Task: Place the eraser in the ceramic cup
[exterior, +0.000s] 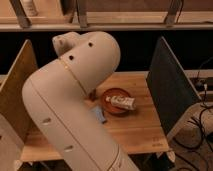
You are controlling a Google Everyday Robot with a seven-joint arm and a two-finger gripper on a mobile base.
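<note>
My white arm fills the left and middle of the camera view. The gripper is out of view, hidden behind the arm. A small blue flat object, possibly the eraser, lies on the wooden table right beside the arm. Just to its right is a round brown ceramic dish with a white, labelled object lying in it. I see no other cup.
A tan upright board stands at the table's left side and a dark one at its right. Cables hang off to the right. A shelf rail runs along the back.
</note>
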